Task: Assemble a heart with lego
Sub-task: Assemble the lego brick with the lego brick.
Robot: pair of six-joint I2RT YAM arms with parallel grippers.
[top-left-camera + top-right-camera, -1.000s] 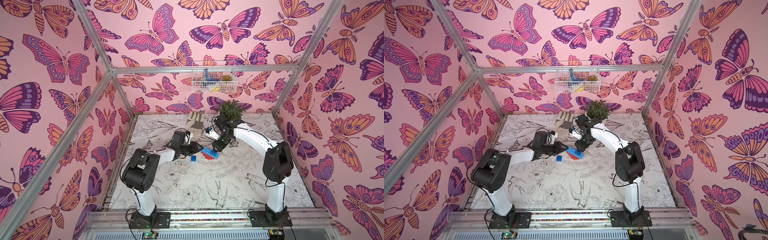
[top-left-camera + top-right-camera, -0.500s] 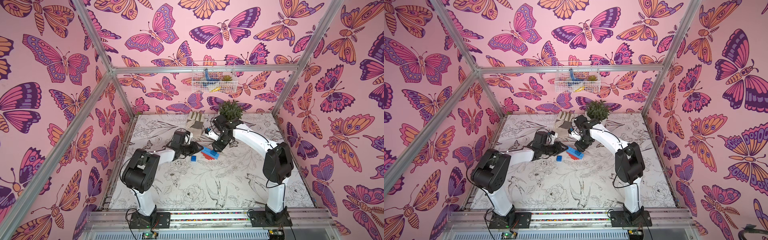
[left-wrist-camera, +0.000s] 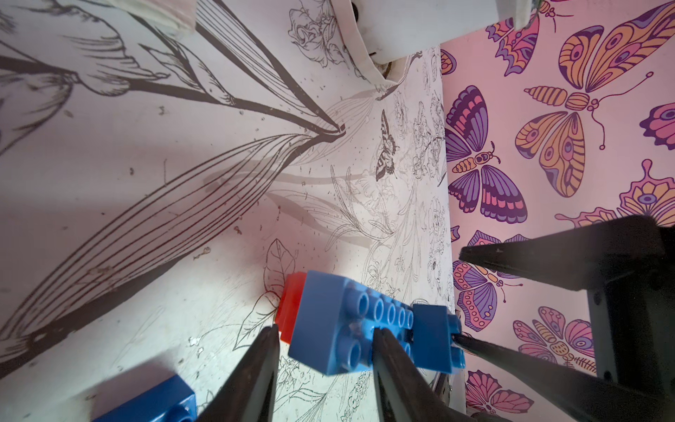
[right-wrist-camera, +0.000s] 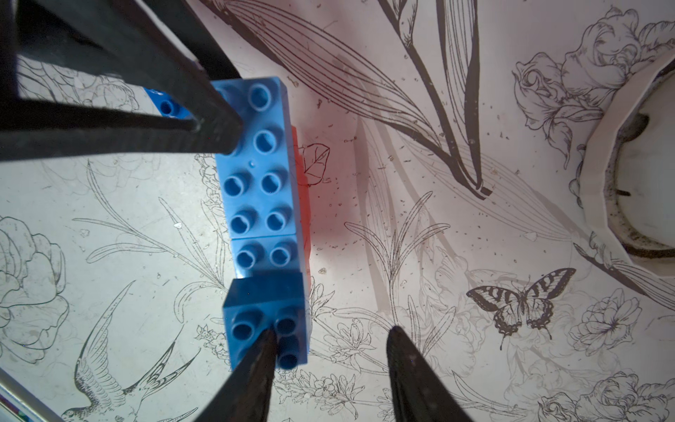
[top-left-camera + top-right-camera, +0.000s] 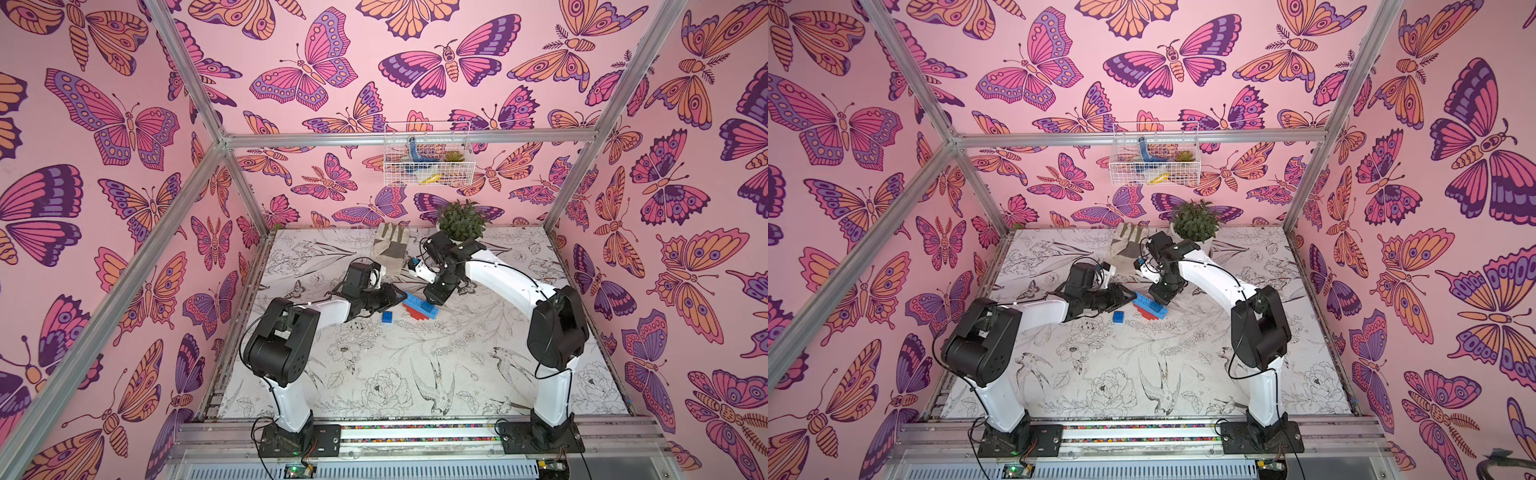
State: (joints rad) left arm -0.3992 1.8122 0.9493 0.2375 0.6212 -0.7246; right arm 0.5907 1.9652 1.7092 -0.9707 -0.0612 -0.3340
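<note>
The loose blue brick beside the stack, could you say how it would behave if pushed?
The loose blue brick looks like hard moulded plastic, so probably stiff. Lying flat and squat on the table, it would likely slide rather than roll or tip.

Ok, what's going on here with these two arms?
They're building a red-and-blue lego heart in the middle of the table. The left arm holds one end in its jaws. The right arm has open jaws, one resting on the small blue brick atop the other end. Another blue square brick lies loose nearby.
</note>
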